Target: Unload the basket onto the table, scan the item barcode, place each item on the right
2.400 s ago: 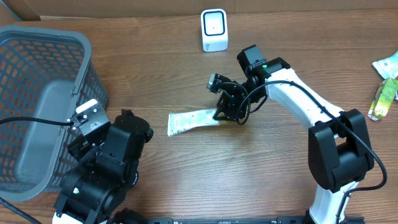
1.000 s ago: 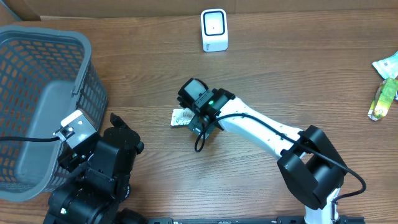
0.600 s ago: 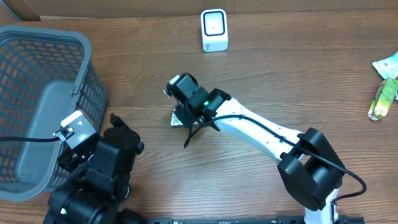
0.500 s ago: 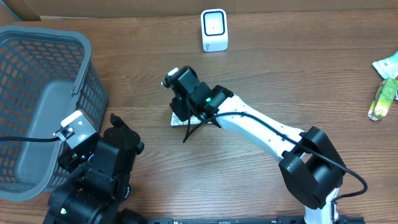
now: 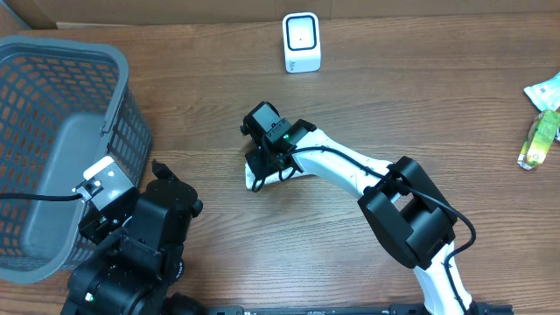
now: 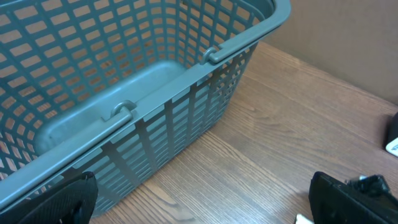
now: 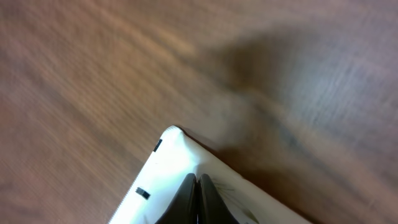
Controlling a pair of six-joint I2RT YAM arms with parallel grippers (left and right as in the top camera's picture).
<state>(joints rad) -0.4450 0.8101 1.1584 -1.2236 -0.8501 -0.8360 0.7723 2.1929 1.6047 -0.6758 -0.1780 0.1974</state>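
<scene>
The item is a flat white packet [image 7: 163, 186] with small black marks along its edge. My right gripper [image 7: 198, 182] is shut on it, its two dark fingertips pressed together on a crease in the packet, with blurred wood behind. In the overhead view the right gripper [image 5: 260, 160] points down at mid-table and hides part of the packet. The white scanner [image 5: 302, 42] stands upright at the back of the table. My left gripper [image 6: 205, 211] is open near the basket, with bare wood between its fingers [image 6: 59, 199].
A grey plastic basket [image 5: 114, 105] fills the left side, its near wall [image 6: 186, 118] close to the left gripper. Green and white packets [image 5: 542, 131] lie at the right edge. A black cable loops under the right wrist.
The right gripper has shut on the white packet. Its arm has swung so that the wrist now covers part of the packet from above. The left arm has shifted slightly.
</scene>
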